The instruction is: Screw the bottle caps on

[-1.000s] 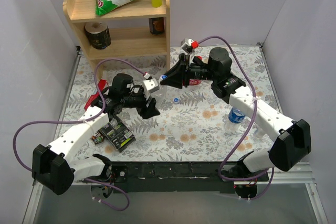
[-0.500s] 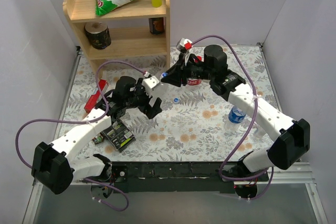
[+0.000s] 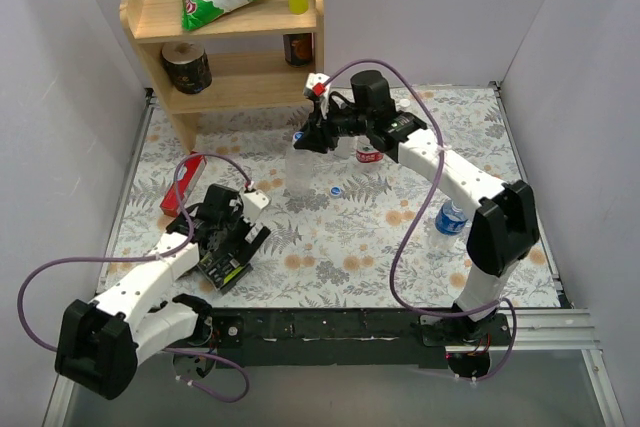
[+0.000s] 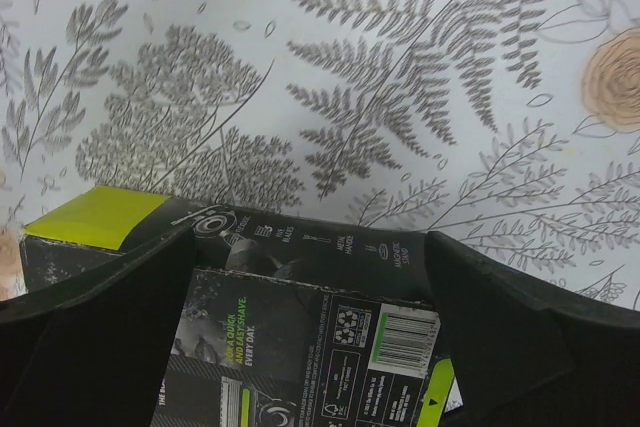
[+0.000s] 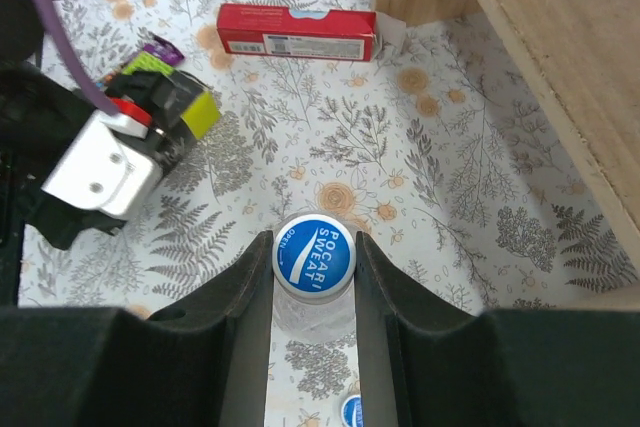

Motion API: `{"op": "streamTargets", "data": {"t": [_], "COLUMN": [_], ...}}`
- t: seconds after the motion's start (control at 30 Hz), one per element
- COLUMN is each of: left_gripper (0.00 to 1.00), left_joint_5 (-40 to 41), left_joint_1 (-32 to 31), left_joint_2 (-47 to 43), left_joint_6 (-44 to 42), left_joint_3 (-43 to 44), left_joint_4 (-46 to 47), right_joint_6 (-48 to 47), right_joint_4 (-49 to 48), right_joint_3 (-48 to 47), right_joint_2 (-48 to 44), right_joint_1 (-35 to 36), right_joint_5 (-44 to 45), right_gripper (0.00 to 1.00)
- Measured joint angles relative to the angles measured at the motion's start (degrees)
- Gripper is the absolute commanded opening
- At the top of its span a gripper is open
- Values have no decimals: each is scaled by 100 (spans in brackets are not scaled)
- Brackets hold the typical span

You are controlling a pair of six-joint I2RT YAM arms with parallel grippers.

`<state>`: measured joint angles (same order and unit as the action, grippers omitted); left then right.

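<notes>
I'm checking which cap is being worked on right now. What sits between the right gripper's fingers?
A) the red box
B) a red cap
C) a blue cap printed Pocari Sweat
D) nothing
C: in the right wrist view, the right gripper has its fingers against both sides of the blue cap, which sits on top of the clear bottle.

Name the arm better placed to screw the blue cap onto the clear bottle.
Right. The right fingers grip the blue cap atop the clear bottle; the left fingers hang open over a black box.
</notes>
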<state>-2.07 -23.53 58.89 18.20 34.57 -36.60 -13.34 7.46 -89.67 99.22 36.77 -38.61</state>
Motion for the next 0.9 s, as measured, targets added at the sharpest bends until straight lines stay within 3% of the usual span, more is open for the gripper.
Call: {"op": "streamTargets", "data": {"t": [0.33, 0.57, 0.73, 0.9], "left_gripper": [98, 98, 98, 98], "left_joint_5": [-142, -245, -308, -337], "left_joint_1": [713, 782, 809, 837], "left_joint_2": [-592, -597, -597, -601], "left_joint_6": [15, -9, -39, -44], "left_joint_3": [-227, -271, -313, -313], "left_joint_4": [-369, -310, -236, -234], "right_joint_6": [-129, -166, -192, -203], "right_joint_4": [7, -33, -31, -31], "right_joint_3": [-428, -428, -428, -417], "right_joint_2": [807, 876, 931, 931], "right_joint_1": [0, 0, 0, 0], "right_joint_5": [293, 415, 468, 527], "right_gripper": [4, 25, 29, 39]}}
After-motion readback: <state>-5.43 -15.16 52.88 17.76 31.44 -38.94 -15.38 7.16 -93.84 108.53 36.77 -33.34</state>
